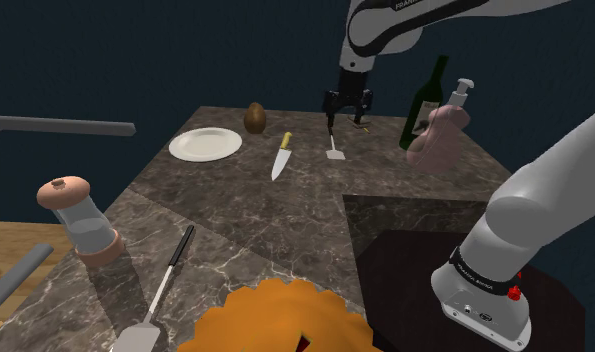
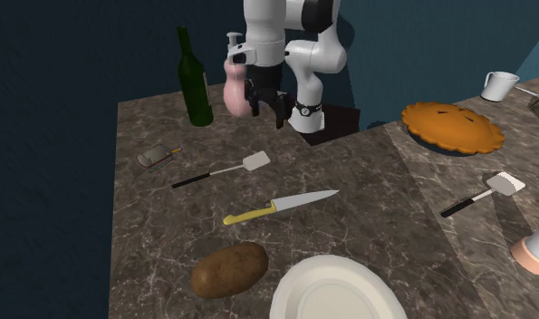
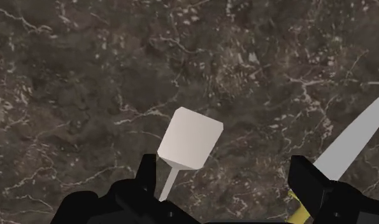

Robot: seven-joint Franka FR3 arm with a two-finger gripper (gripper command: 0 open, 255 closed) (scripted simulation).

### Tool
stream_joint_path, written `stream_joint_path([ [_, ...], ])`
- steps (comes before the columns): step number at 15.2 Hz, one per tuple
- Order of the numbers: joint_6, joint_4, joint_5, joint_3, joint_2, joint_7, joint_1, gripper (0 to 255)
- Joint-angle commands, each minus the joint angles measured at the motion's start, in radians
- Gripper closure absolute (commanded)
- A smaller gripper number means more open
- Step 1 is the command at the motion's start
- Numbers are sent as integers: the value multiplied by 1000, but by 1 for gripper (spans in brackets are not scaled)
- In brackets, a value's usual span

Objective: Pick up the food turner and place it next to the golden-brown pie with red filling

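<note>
Since the black two-finger end effector (image 3: 225,173) hangs with its fingers wide apart over the white-bladed, black-handled food turner (image 3: 189,139) and grips nothing, the step looks like approach-and-grasp. The turner lies flat on the dark marbled stone desk (image 1: 285,220), between the green glass bottle (image 2: 195,82) and the yellow-handled steel knife (image 2: 281,207), well apart from the golden-brown pie (image 2: 451,127). Its thin neck runs close to one finger, not midway. I'd shift sideways to centre it, straddle the handle across its width, drop straight, then close. The knife blade sits near the other finger, so avoid clipping it.

Counts:
- turners 2, the second turner (image 2: 480,195) lying near the pie
- knife 1
- pie 1
- bottle 1
- white round plate (image 2: 331,290) 1
- brown potato (image 2: 229,269) 1
- pink pump dispenser (image 2: 233,86) 1
- pink-capped grinder (image 1: 80,215) 1
- white mug (image 2: 499,85) 1
</note>
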Motion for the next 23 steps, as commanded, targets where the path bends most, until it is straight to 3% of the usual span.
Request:
stream_joint_path([
  [1,39,37,-14,-1,68,50,-17,0],
  [12,202,243,-88,-56,411,297,-84,0],
  [23,292,212,-91,-58,470,298,-85,0],
])
